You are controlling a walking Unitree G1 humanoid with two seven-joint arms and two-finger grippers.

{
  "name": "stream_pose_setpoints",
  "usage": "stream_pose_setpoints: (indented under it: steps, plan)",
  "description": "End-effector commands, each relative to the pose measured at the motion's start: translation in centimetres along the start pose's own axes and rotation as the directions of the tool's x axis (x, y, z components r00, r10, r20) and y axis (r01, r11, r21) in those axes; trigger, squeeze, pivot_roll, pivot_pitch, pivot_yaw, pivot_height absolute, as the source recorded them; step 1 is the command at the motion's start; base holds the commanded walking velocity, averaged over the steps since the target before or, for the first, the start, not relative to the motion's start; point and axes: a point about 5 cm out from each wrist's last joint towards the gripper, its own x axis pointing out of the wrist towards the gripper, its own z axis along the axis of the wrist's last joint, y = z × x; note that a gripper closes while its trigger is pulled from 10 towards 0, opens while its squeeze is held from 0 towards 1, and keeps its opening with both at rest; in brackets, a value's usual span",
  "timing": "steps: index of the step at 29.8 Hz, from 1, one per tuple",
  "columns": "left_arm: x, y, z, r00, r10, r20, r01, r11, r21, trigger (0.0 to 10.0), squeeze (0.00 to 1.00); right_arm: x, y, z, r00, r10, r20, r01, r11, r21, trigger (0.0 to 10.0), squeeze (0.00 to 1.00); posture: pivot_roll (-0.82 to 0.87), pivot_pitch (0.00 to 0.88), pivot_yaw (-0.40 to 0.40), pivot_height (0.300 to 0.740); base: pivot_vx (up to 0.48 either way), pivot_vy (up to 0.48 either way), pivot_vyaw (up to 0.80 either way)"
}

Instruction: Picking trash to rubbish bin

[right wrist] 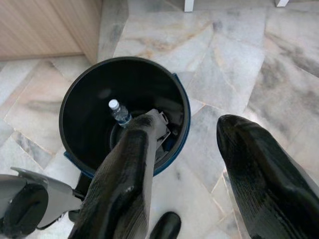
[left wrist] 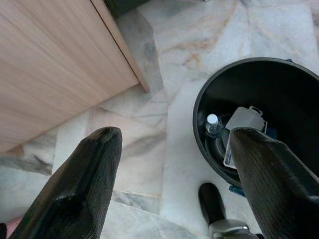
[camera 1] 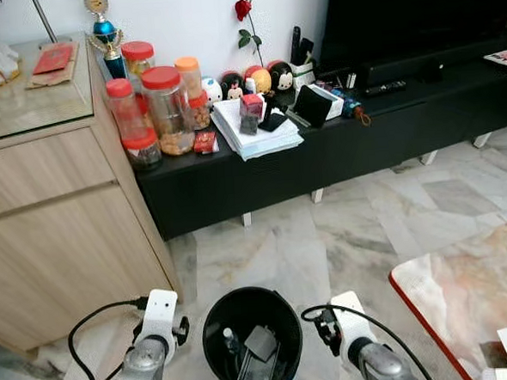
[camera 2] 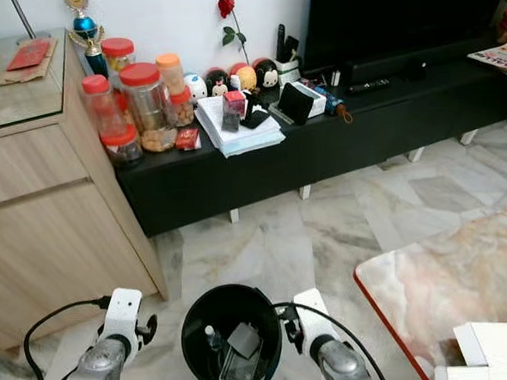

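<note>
A round black rubbish bin [camera 1: 212,330] stands on the marble floor just in front of me, between my two arms. Inside it lie a small clear plastic bottle [left wrist: 213,124] with a white cap and a flat grey piece of packaging [camera 1: 261,343]. My left gripper [left wrist: 172,137] hangs open beside the bin on the cabinet side, holding nothing. On the other side my right gripper [right wrist: 187,124] is also open and empty, over the bin's rim [right wrist: 67,107] and the floor next to it.
A light wooden cabinet [camera 1: 58,236] stands close on the left. A low black TV console [camera 1: 337,155] runs along the wall ahead, carrying red-lidded jars [camera 1: 166,100], papers and small items. A marble table with a red edge [camera 1: 466,289] is at the right.
</note>
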Motion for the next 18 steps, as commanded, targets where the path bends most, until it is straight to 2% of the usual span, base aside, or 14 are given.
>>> stream_pose_setpoints:
  steps: [1, 18]
  plan:
    - [-0.06, 0.17, -0.24, 1.0, 0.0, -0.009, 0.0, 1.0, -0.003, 10.0, 0.0, -0.04, 0.18, -0.24, 1.0, 0.001, -0.004, -0.001, 1.0, 0.019, 10.0, 0.0, 0.17, 0.0, 0.01, 0.74, -0.292, 0.0, 0.0]
    - [-0.01, 0.1, -0.07, 1.0, 0.005, -0.004, -0.006, 1.0, -0.011, 10.0, 0.0, 0.0, 0.14, -0.06, 1.0, 0.006, 0.002, -0.006, 1.0, 0.013, 10.0, 0.0, 0.17, 0.018, 0.005, 0.74, -0.279, 0.0, 0.0]
